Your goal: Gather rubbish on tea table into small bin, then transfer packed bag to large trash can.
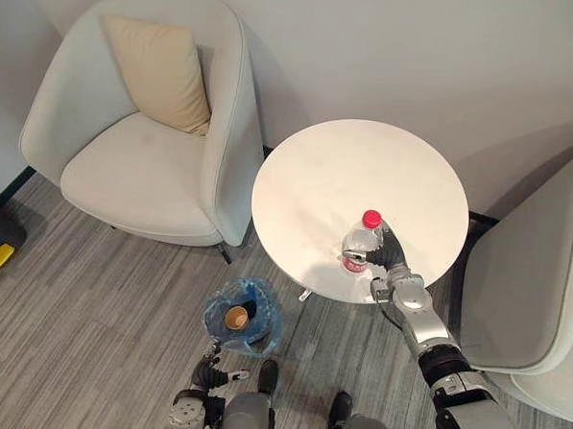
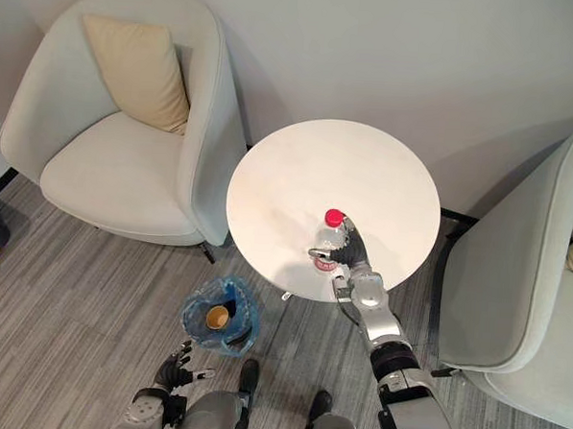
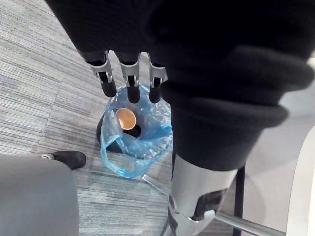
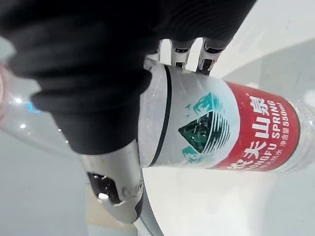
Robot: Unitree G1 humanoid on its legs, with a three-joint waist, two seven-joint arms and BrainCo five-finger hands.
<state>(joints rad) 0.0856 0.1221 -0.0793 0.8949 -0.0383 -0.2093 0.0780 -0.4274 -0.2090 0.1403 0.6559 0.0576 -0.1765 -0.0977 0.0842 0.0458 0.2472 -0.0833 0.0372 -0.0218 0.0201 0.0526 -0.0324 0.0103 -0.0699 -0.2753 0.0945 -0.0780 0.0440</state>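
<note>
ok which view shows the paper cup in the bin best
The left wrist view: it looks down into the blue-bagged small bin, so the paper cup shows its open mouth clearly. Both eye views show the cup as a small tan ring in the bin. The right wrist view faces the bottle in the right hand.

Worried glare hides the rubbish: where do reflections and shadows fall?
Left eye view: the round white table is evenly lit, no glare on the clear red-capped plastic bottle in the right hand; the table's soft shadow falls on the floor. Right wrist view: small highlights on the bottle's clear end. Left wrist view: the blue plastic bag glints, but the brown paper cup inside shows plainly.
</note>
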